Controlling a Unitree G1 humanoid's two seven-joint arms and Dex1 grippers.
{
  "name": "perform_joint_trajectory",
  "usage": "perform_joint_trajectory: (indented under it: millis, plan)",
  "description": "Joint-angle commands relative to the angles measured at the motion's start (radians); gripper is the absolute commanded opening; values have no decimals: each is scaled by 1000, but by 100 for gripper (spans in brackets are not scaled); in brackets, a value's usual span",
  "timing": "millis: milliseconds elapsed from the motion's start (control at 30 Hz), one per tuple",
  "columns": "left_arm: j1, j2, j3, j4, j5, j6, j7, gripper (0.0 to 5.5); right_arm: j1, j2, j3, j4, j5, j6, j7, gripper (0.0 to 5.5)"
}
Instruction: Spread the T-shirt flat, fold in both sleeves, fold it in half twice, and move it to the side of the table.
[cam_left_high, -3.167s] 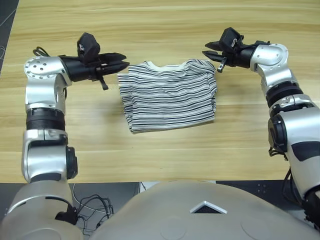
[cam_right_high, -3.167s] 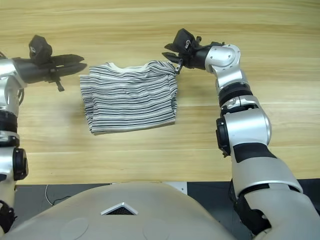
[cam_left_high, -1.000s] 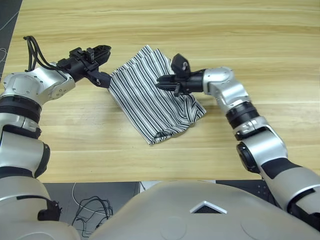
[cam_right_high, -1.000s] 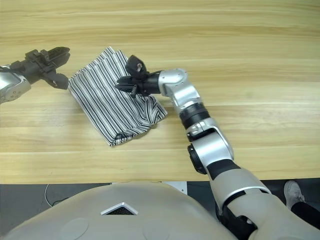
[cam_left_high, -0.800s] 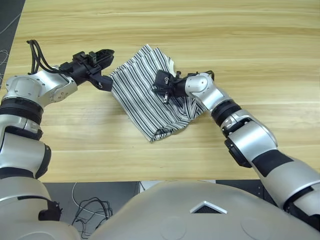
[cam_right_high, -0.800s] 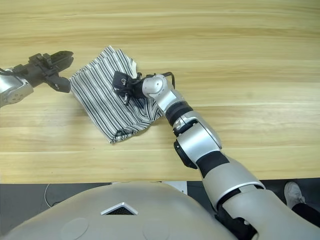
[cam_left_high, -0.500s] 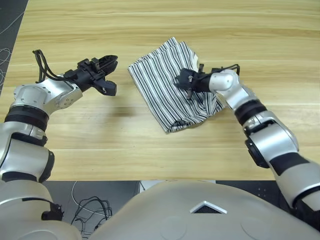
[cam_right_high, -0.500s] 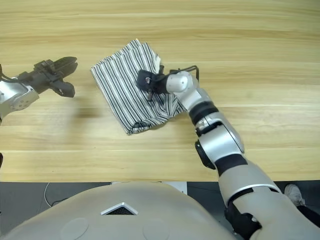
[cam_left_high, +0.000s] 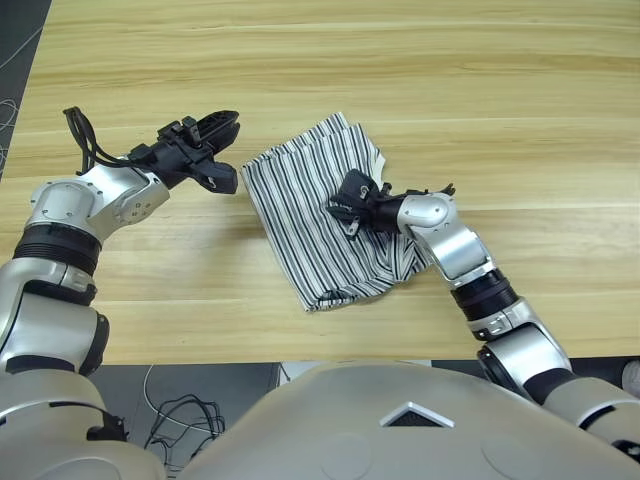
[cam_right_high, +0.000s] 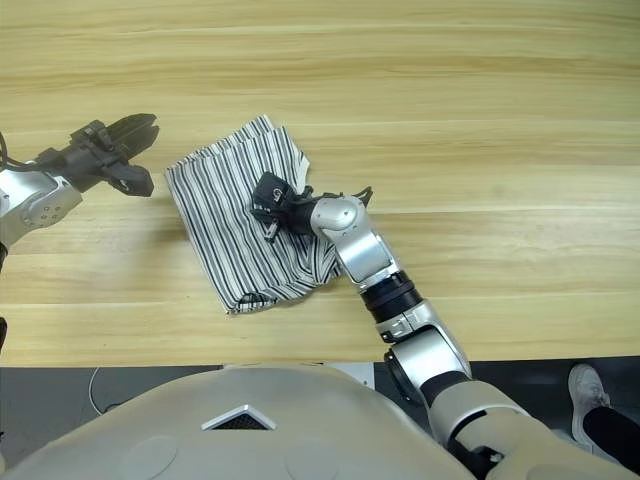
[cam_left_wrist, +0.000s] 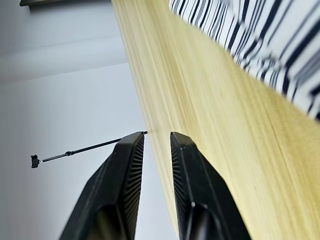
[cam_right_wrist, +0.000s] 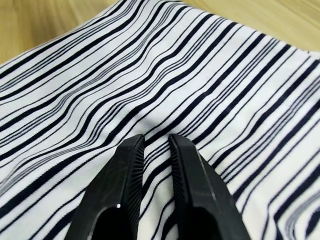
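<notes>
Honestly I'd call this the last step, shoving the folded T-shirt sideways: right gripper, fingers together, presses on it mid-table, left gripper hangs closed and empty just beside it, so next I need steady downward pressure.

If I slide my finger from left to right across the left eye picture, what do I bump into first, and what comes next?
left tool → striped T-shirt → bare wood of the table
</notes>
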Motion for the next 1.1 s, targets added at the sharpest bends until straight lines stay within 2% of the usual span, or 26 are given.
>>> perform_joint_trajectory:
  millis: [33,167,233,333,467,567,633,700,767,800,867,967,1100]
  plan:
    - [-3,6,11,-3,-6,-2,-30,96,-91,32,-62,209,10,-53,-75,94]
    - [-2,2,15,-9,-11,-4,-40,96,-195,66,-131,476,24,-167,-153,94]
    - [13,-1,32,-20,-61,-23,-73,96,-196,69,-169,447,69,-160,-124,94]
    - [55,-8,82,-52,-210,-60,-168,96,-152,44,-222,210,180,-41,-33,94]
    - [125,21,138,-182,-330,-61,-264,96,-126,-91,-330,-272,431,314,92,94]
    - [175,24,163,-286,-419,-45,-343,96,-195,-173,-457,-435,619,529,117,94]
    - [221,24,185,-380,-507,-15,-421,96,-243,-237,-510,-467,690,584,148,94]
    - [297,45,195,-492,-624,34,-540,96,-222,-394,-445,-410,556,321,282,94]
    - [400,90,178,-589,-685,68,-656,120,-176,-593,-293,-160,246,-291,403,111]
    - [451,111,167,-617,-686,77,-694,137,-169,-679,-214,-11,99,-592,406,126]
    - [534,145,152,-656,-672,88,-742,172,-161,-776,-131,188,-40,-979,426,166]
    - [609,182,148,-699,-686,85,-802,215,-131,-821,-100,300,-84,-1245,434,215]
    - [674,215,176,-759,-702,104,-866,285,-135,-803,-40,389,-134,-1423,403,303]
